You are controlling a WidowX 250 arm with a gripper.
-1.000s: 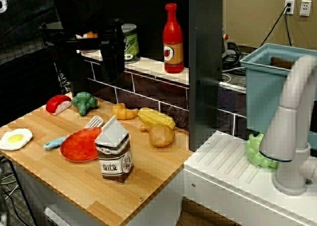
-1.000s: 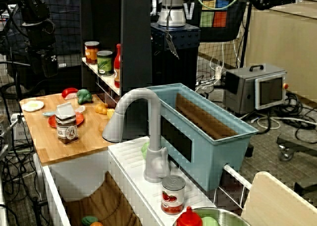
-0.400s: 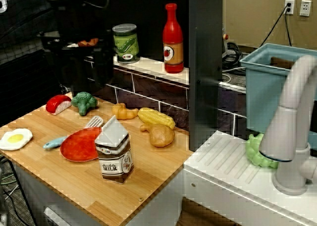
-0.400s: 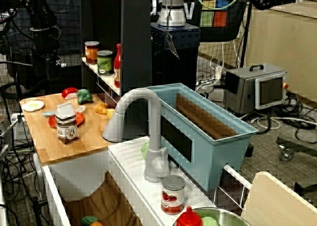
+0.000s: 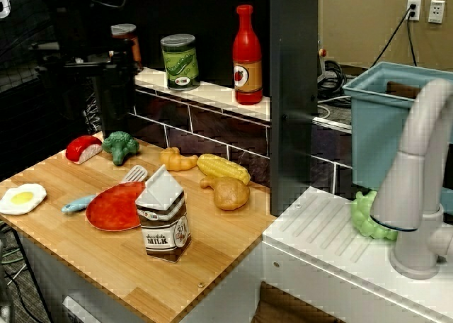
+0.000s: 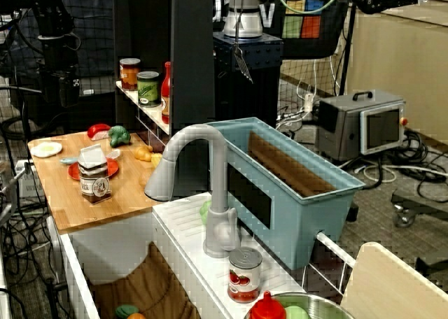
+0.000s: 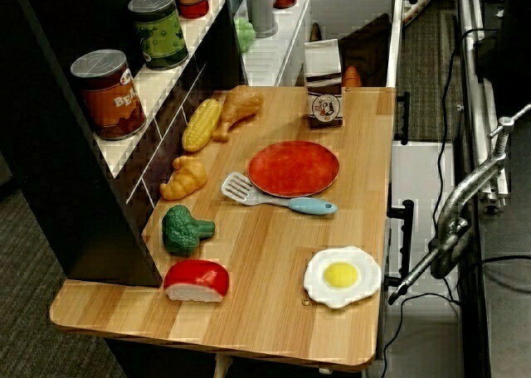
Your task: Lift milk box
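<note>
Side view | one milk box (image 5: 163,214) upright on table (image 5: 212,263) | two cans | fingers (image 5: 113,103): cannot tell

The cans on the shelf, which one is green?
The green can with the pea picture, beside the red bottle. The other can is orange-brown, at the shelf's end.

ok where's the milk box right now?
The milk box stands upright on the wooden counter near its front edge in the front view, just right of the red plate, with the chicken drumstick behind it.
</note>
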